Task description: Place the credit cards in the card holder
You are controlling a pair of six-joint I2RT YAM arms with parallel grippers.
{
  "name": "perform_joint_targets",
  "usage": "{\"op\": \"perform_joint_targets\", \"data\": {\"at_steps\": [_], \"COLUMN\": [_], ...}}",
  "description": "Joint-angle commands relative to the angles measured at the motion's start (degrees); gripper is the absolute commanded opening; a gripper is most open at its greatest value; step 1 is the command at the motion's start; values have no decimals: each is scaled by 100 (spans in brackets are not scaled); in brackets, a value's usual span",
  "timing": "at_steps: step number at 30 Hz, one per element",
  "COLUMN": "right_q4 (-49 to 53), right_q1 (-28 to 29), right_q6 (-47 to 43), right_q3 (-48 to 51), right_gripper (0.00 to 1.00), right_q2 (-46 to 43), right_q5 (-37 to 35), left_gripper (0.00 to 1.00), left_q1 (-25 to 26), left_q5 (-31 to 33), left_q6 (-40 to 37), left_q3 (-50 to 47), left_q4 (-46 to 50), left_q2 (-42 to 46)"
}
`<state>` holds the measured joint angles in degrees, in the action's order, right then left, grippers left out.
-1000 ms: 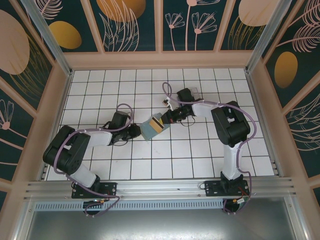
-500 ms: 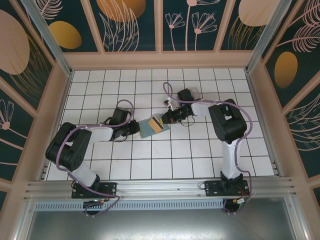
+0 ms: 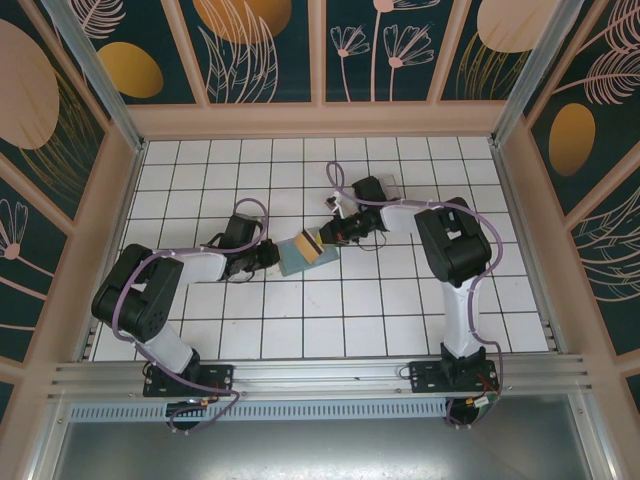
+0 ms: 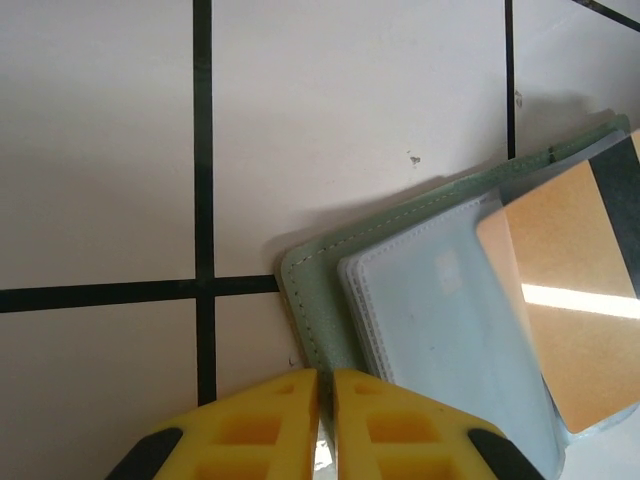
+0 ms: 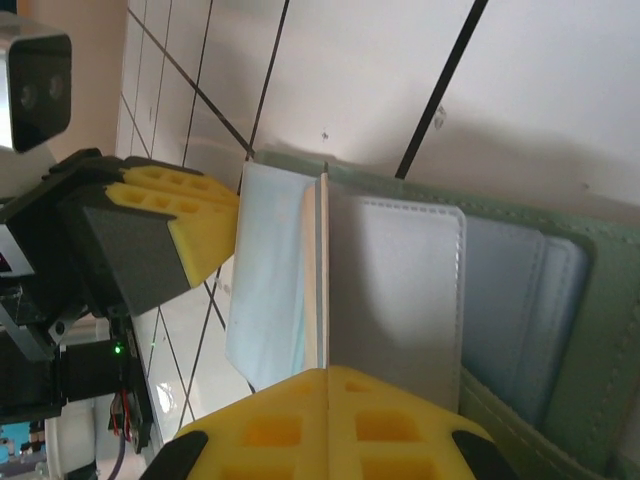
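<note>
While sage-green outside, the card holder [image 4: 312, 300] is bluish-grey inside.

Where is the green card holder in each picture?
Top external: the card holder lies in the middle of the table.
Left wrist: it is at the lower right.
Right wrist: it runs across the middle and right.
Shared landmark: the orange card against its inside.

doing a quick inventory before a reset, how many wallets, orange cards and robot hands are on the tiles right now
wallet: 1
orange card: 1
hands: 2, left hand pinching the wallet's edge, right hand pinching the card
total: 4
</note>
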<state>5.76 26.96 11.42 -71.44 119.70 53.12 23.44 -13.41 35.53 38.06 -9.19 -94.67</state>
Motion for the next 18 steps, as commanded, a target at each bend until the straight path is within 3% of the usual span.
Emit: {"op": "perform_joint_targets", "data": {"at_steps": [1,18], "right_q4": [-454,-1635], "right_q1": [132,406], "right_q6": [423,1676], "right_q3": [68,817], "right_gripper": [0,0], "right_q2": [179,-20], "right_q5": [-85,-406], "left_gripper": [15,16], "left_q1": [-102,-119], "left_q5": [285,296], "left_q6": [-143,-89], "left_q3": [12,-91], "left_q4": [173,137], "left_q2": [-145,-94]}}
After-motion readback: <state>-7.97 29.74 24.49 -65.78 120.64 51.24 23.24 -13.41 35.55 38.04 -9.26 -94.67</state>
